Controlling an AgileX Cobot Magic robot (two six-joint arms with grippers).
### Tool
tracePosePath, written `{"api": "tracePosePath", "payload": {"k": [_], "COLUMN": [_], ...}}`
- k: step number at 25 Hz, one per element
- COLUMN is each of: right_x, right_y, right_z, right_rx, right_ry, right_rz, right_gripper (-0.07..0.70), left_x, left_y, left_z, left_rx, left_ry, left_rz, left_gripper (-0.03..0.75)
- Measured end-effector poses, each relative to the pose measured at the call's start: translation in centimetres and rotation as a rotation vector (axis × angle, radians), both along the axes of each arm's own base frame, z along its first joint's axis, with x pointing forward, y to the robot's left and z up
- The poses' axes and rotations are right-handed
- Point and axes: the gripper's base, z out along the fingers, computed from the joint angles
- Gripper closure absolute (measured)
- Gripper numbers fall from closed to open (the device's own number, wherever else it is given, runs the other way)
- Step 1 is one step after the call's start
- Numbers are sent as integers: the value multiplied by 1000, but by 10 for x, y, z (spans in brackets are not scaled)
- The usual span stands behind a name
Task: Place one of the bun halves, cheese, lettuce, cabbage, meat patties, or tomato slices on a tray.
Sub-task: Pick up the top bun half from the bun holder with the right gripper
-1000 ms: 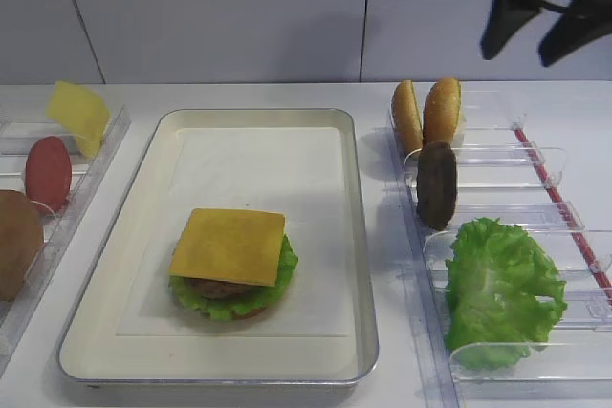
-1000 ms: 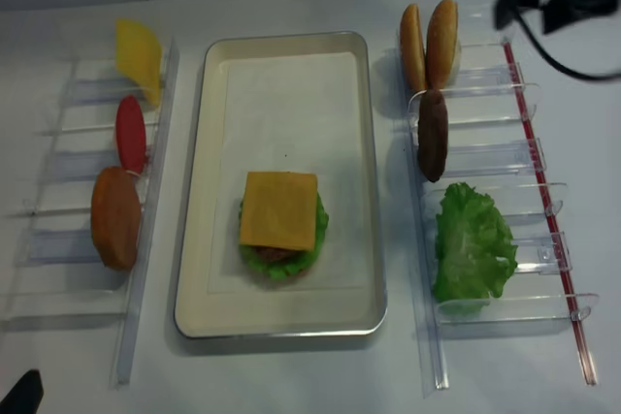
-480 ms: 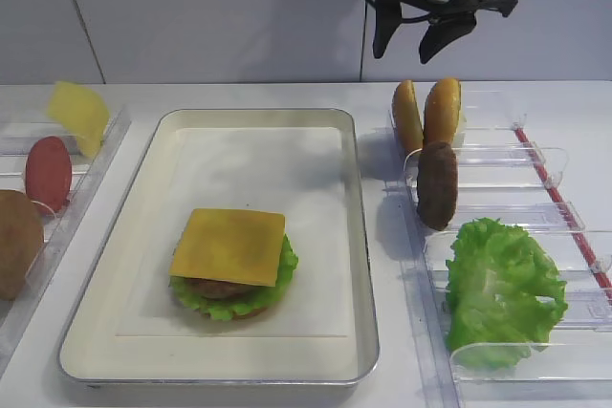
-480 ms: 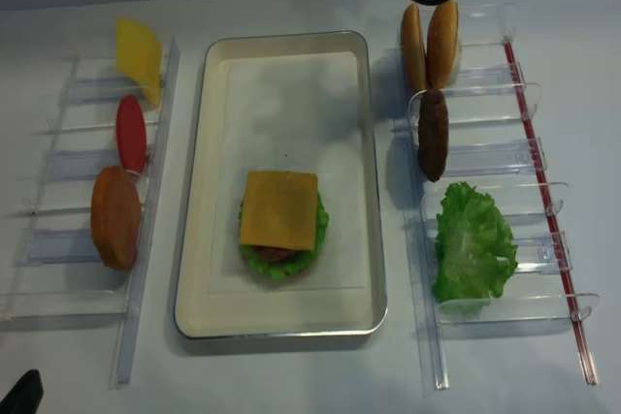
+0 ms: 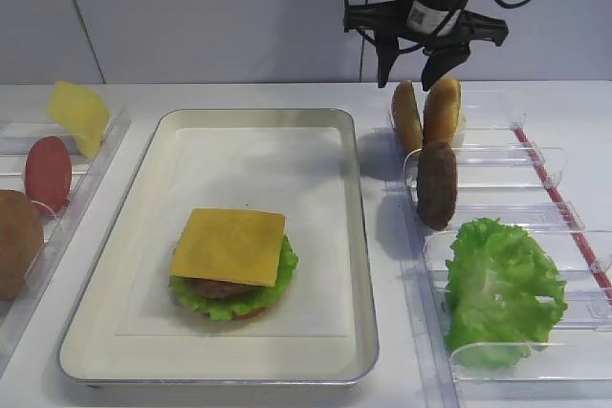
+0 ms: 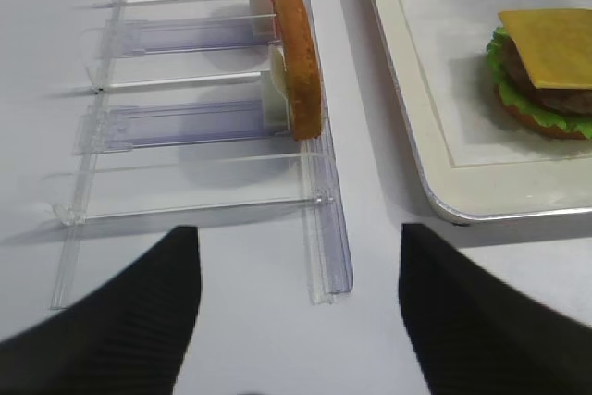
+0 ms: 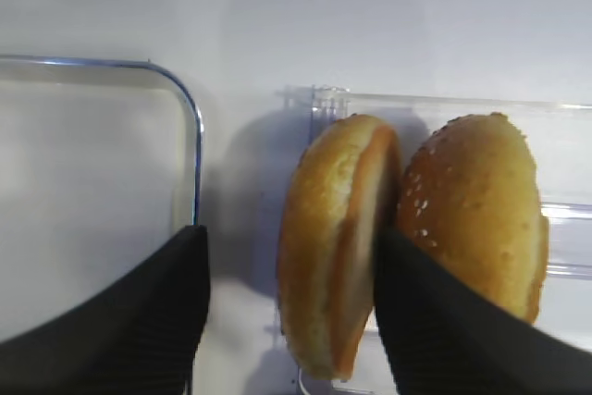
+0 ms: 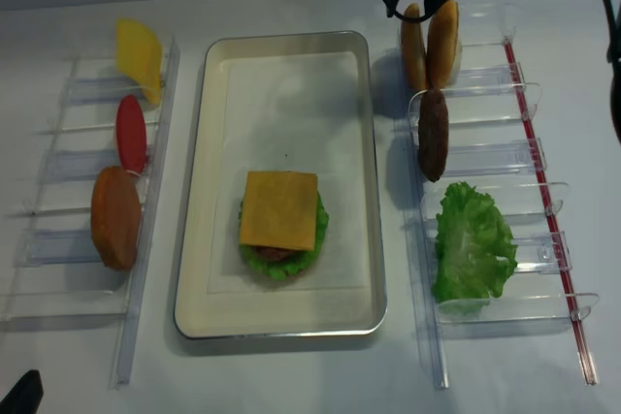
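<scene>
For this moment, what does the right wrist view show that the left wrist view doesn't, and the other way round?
Only the right wrist view: two golden-brown bun halves standing on edge in a clear plastic rack, the nearer one between the open right gripper fingers.

Only the left wrist view: a stacked burger topped with a yellow-orange cheese slice, another clear rack holding an upright brown disc, and the open left gripper.

Both: the cream-white metal tray.

Behind my workspace I see a pale grey panelled wall (image 5: 210,16) with thin dark seams, meeting a smooth white table (image 8: 291,375); the light is soft and even, casting faint shadows
</scene>
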Motion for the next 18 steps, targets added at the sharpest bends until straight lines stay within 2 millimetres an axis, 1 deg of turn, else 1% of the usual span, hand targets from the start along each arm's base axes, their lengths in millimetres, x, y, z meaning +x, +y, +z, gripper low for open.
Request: {"api": "tracePosePath", "payload": {"k": [8,11,14,16,18], "right_x": [5,5,5,5,5], "right_y": [2,3,2,3,3], "right_z": [-18,-19,-19,-19,-18], "right_rx": [0,0,-4,3,6], "right_ry": [41,43,42,45,43], "right_rz": [-5,-7,-7,-9,-9], "right_gripper": [199,258,356,405,414], "left_x": [0,0,0,0,0], "left_y": [0,0,0,0,0], "left_z": [0,0,0,0,0], "left_rx": [0,0,0,0,0], "left_ry": [0,0,0,0,0], "left_rz": [0,0,0,0,0], "left_gripper": [267,267,267,267,267]}}
